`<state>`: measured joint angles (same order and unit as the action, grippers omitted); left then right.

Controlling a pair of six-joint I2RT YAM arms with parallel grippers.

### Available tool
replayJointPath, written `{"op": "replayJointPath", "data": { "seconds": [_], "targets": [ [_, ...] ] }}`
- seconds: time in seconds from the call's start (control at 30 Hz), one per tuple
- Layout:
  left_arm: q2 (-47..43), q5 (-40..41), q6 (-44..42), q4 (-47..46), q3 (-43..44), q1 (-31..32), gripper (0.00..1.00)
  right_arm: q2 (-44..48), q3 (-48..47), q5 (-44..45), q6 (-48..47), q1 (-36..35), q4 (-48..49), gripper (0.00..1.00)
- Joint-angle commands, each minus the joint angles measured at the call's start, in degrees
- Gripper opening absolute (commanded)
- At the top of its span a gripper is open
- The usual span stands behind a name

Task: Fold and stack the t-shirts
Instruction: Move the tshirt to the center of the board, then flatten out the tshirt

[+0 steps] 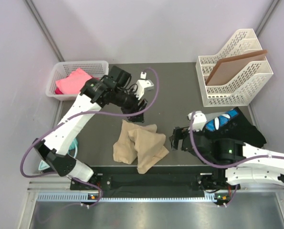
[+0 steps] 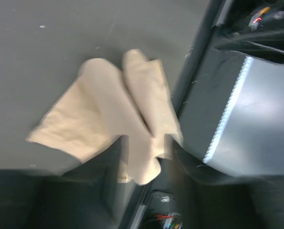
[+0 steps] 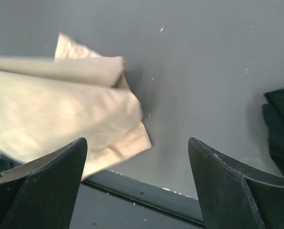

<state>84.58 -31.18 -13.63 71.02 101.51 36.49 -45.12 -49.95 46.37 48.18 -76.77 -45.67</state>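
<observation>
The work is at an early stage. The tan shirt (image 1: 139,145) lies in the middle of the counter (image 1: 175,90) near its front edge. It is bunched into rough overlapping flaps rather than a flat, square fold, so it reads as started at best. The pink shirt (image 1: 72,81) sits loose in the white basket (image 1: 84,63) at the far left. A black shirt (image 1: 249,131) lies spread at the right with a bit of blue cloth (image 1: 225,118) on it, partly under the right arm. No neat pile of folded shirts shows anywhere, so by my reckoning all the stacking and most of the folding are left.

The left end effector (image 1: 138,114) hangs over the far edge of the tan shirt. Its own camera is smeared: the dark fingers seem to stand apart with an end of the cloth between them, but they do not have hold of it. The right end effector (image 3: 137,143) is raised, just beside the tan shirt's right side. Its jaws are spread wide and hold nothing.
</observation>
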Motion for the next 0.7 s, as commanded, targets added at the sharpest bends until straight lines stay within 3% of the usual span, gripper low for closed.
{"op": "replayJointPath", "data": {
  "seconds": [0.0, 0.03, 0.17, 0.4, 0.5, 0.67],
  "targets": [
    [2.7, 7.7, 1.3, -9.6, -3.4, 0.2, 0.95, -5.5, -3.2, -1.9, -2.0, -3.3, 3.8, 0.90],
    [3.2, 9.5, 1.8, -10.3, -3.7, 0.2, 0.99, -7.2, -3.7, -1.6, -1.3, -4.8, 3.1, 0.91],
    [0.9, 17.5, 1.6, -13.1, -9.0, -1.2, 0.99, -9.5, -4.8, -0.2, 0.1, -8.5, 2.3, 0.94],
    [-3.0, 27.9, 2.3, -26.4, -31.4, -7.5, 0.99, -10.1, -3.2, -0.1, 1.5, -10.2, 3.0, 0.95],
    [0.0, 30.6, 3.3, -31.1, -36.4, -10.3, 0.99, -9.4, -2.7, -0.1, 2.0, -10.7, 3.2, 0.95],
    [5.6, 32.9, 4.2, -35.7, -37.4, -11.4, 0.99, -8.1, -1.6, -0.3, 3.1, -11.5, 3.0, 0.95]
  ]
}}
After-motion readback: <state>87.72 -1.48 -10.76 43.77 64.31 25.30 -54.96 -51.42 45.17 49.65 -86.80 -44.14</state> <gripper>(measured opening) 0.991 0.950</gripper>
